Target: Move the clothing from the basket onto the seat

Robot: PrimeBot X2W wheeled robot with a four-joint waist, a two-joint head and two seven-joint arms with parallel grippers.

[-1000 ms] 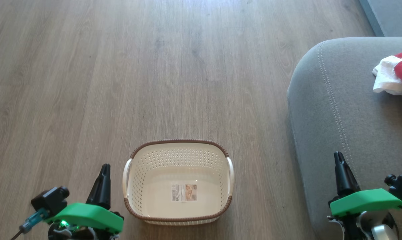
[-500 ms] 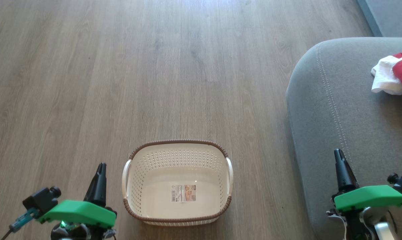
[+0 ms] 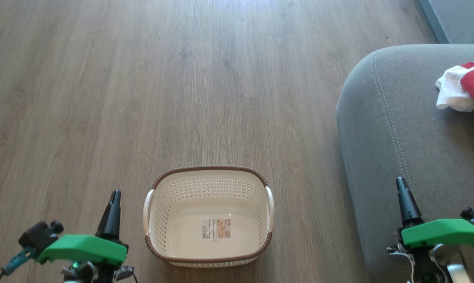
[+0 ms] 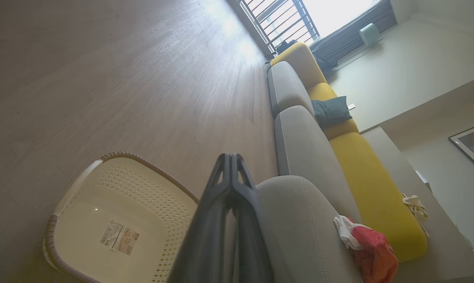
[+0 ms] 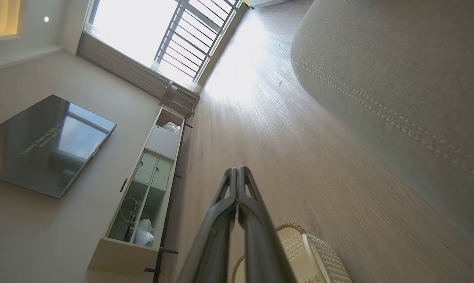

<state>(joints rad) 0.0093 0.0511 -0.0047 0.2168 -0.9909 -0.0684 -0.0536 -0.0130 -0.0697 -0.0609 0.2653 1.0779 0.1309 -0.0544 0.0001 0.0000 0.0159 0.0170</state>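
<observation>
At your far left, the left gripper (image 3: 115, 194) hangs low over the wooden floor (image 3: 181, 78), its two dark fingers pressed together into a single point and holding nothing. Your left wrist view shows the same gripper (image 4: 231, 157), with its fingers meeting at the tips. Just to its right, near but not touching, the basket (image 3: 209, 168) stands upright on the floor. You can see its bare cream bottom with a label (image 3: 215, 228) lying flat in the middle. From the left wrist you see the basket (image 4: 75, 220) tilted in the frame, its label (image 4: 118, 237) facing up. Move right across a strip of open floor and you reach the seat (image 3: 398, 118), grey, with a rounded corner and a line of pale stitching running down it. It sits well apart from the basket. The right gripper (image 3: 400, 182) hovers over the near part of that cushion, its fingers closed against each other on nothing. In your right wrist view the gripper (image 5: 237, 171) shows its fingers touching along their length, with a corner of the basket (image 5: 323, 255) below and the seat (image 5: 398, 78) beyond. Furthest right, the clothing (image 3: 457, 92) lies on the seat as a crumpled red-and-white heap, cut off by the frame edge. The left wrist view shows the clothing (image 4: 368, 243) bunched on the grey cushion (image 4: 299, 220), against the yellow backrest (image 4: 362, 177).
</observation>
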